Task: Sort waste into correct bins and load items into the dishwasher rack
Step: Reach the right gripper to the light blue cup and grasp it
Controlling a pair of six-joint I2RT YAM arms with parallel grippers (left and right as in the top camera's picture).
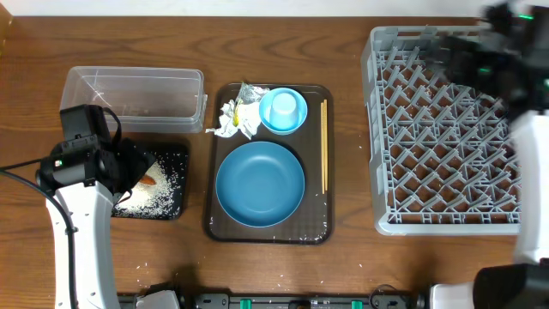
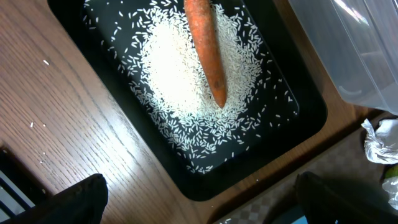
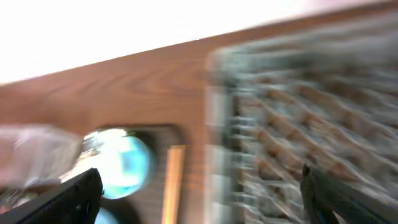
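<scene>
Your left gripper (image 2: 205,198) hangs with its fingers wide apart and nothing between them, directly above the black tray (image 2: 308,115) near the tabletop's left edge. That tray already holds the heap of rice (image 2: 180,68) with the carrot piece (image 2: 208,50) lying across it, so the food waste looks mostly dealt with, though a few stray grains lie on the bare wood beside it. Your right gripper (image 3: 202,194), badly blurred, also shows its fingers spread and empty, over the far edge of the dishwasher rack (image 1: 429,154), which appears to hold nothing yet. The clear tub (image 1: 137,86) at the far left corner looks empty too. I judge the cup in the light blue bowl comes next; the tissue (image 1: 230,120) and wrapper (image 1: 250,94) sit in the far left corner of the brown tray (image 1: 313,219), touching the light blue bowl (image 1: 268,122), so approach them from the tub side to avoid nudging it. A pale cup (image 1: 285,106) stands inside that bowl, the dark blue bowl (image 1: 260,184) fills the tray's near half, and the chopsticks (image 1: 324,146) lie along its right edge. No writing is legible anywhere; the wrapper's print is too small.
</scene>
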